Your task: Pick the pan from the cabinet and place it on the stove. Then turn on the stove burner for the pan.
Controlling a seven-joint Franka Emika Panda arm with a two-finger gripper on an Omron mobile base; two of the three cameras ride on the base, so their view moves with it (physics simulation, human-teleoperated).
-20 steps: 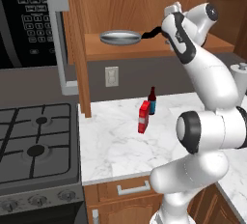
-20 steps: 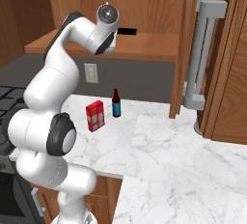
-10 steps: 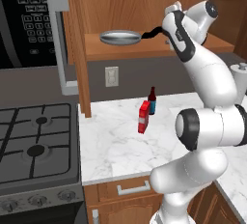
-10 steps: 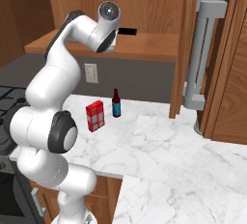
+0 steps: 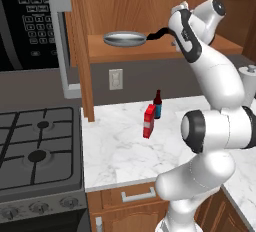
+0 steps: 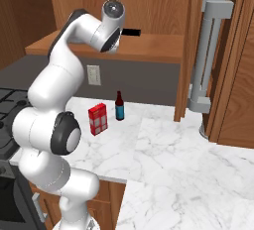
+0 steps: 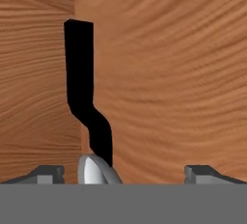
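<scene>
The silver-grey pan (image 5: 124,38) rests on the shelf of the open wood cabinet (image 5: 150,6), its black handle (image 5: 157,34) pointing right. My gripper (image 5: 171,30) is at the handle's end, up at shelf height. In the hand view the handle (image 7: 81,83) runs up from the pan's rim (image 7: 95,171). It lies between the fingertips of my open gripper (image 7: 124,172), nearer the left one, with nothing gripped. From the right base view my arm hides the pan, and just the handle's tip (image 6: 132,32) pokes out. The stove (image 5: 15,176) lies low on the left, with its larger burner (image 5: 37,156).
An open cabinet door with a long silver handle (image 5: 61,46) hangs between the microwave (image 5: 27,21) and the shelf. Another handled door (image 6: 211,55) stands to the right. A red box (image 5: 149,121) and a dark bottle (image 5: 158,104) stand on the marble counter (image 5: 120,151). Stove knobs (image 5: 31,208) line the front.
The hand has barely shifted by the pan's handle. The jaws stay open and the pan has not moved.
</scene>
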